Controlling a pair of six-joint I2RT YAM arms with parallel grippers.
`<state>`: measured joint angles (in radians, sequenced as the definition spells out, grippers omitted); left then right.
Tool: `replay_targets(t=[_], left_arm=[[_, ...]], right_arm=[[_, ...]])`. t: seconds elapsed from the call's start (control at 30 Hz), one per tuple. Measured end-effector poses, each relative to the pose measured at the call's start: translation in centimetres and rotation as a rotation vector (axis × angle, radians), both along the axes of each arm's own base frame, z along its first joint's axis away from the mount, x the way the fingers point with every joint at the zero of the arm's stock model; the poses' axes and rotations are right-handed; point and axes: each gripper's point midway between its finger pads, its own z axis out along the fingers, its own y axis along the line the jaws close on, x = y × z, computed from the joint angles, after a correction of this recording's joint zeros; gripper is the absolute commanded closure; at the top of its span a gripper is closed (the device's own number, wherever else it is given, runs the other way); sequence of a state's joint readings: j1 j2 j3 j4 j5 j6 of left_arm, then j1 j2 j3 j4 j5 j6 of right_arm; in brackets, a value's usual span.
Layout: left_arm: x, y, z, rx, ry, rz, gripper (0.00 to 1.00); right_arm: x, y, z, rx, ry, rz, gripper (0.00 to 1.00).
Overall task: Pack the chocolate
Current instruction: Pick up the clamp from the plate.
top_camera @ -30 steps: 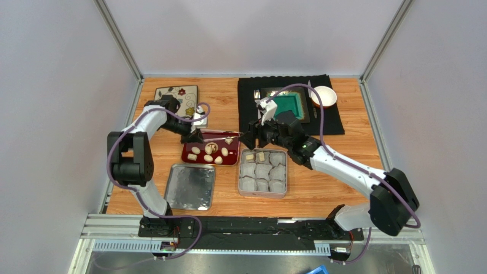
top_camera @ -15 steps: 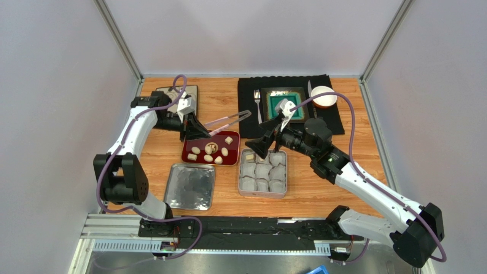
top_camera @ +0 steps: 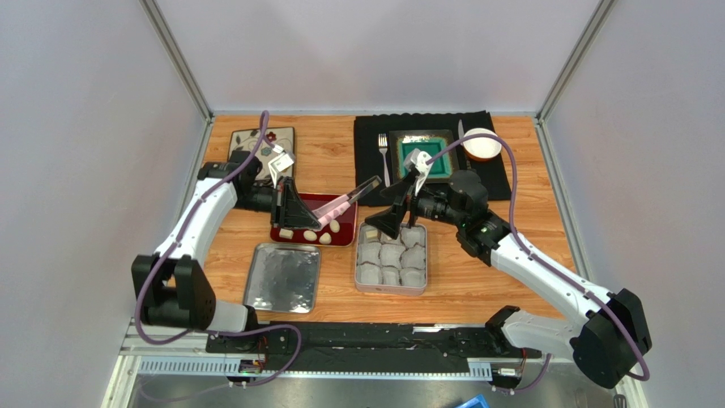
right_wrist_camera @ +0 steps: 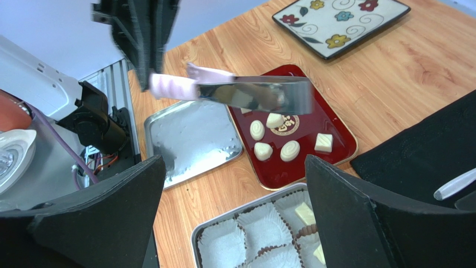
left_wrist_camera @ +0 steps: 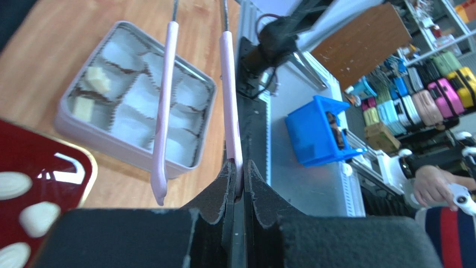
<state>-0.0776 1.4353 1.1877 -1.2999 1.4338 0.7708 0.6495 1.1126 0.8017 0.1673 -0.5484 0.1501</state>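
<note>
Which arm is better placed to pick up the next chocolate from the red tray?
Left. The left gripper is shut on one arm of the pink tongs, which hang over the red tray of chocolates. The right gripper is open and empty, above the tin.

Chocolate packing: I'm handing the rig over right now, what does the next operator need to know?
Left pincer: shut on one arm of the pink tongs, above the red tray; nothing seen in the tongs.
Right pincer: open, empty, near the tin's far edge.
Done: at least two packed chocolates in the tin's paper cups.
To do: about six loose chocolates on the red tray.
</note>
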Motion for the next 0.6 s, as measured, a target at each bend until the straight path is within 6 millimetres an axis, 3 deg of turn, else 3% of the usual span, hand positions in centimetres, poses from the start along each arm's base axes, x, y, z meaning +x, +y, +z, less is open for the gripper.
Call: replay_targets(t=[0.2,0.37,0.6], left_arm=[[-3.4,-0.9,1.6,-0.021,-0.016,-0.021,1.00],[-3.6,-1.1,1.8,-0.041,-0.032,-0.014,1.00],[-3.4,-1.6,1.4,-0.045,-0.020,-0.028,1.00]], right_arm=[[0.0,-1.0,0.4,-0.002,0.034,0.091,0.04],[-0.8,-1.0,2.1,0.031,0.048,0.219,0.05],[-2.1,0.1,1.8,0.042,0.162,0.379,0.05]])
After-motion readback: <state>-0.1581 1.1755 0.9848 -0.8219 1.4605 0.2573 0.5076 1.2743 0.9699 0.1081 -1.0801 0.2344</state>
